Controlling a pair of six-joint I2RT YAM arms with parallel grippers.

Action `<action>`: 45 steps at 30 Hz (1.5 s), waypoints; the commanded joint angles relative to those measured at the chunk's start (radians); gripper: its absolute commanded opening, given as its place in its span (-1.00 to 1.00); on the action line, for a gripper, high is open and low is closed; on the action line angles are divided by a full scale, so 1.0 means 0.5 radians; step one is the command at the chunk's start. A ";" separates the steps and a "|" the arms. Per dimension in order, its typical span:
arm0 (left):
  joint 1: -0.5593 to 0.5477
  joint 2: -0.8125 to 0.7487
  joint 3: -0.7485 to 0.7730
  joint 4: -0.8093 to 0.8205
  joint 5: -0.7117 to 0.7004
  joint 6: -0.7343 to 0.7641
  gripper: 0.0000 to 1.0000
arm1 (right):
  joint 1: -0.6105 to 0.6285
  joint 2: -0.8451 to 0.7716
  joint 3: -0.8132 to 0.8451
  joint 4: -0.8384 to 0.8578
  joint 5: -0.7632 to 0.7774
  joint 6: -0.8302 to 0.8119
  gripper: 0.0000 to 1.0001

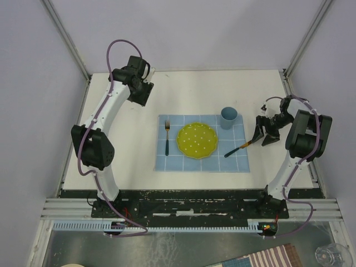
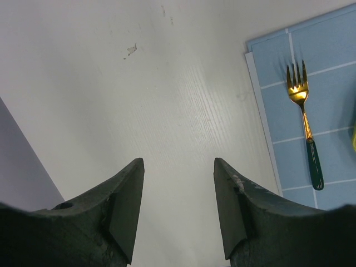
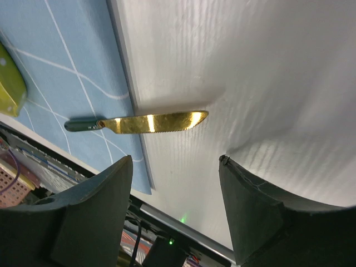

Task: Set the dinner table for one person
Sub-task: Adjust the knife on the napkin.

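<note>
The white dinner table (image 1: 122, 150) carries a light-blue grid cloth (image 1: 233, 161). On the cloth lie a yellow-green plate (image 1: 197, 139), a gold fork with a dark green handle (image 1: 167, 138) to its left, and a blue cup (image 1: 228, 117) at the back right. A gold knife with a dark handle (image 1: 238, 147) lies slanted across the cloth's right edge, its blade on the table. My right gripper (image 1: 262, 136) is open and empty just right of the knife blade (image 3: 153, 122). My left gripper (image 1: 142, 95) is open and empty over bare table, back left of the fork (image 2: 305, 130).
White walls with metal posts close the table at the back and both sides. A black rail (image 1: 189, 203) with both arm bases runs along the near edge. A striped cloth (image 1: 272, 258) and a clear glass (image 1: 331, 255) lie below the table at the lower right.
</note>
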 commanded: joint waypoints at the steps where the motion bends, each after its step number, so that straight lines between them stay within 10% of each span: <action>1: 0.010 -0.151 0.038 0.020 0.057 0.096 0.19 | -0.028 0.047 0.189 0.034 -0.056 0.071 0.43; 45: 0.012 -0.220 -0.030 0.008 0.160 0.063 0.12 | -0.027 0.162 0.221 0.124 -0.145 0.207 0.20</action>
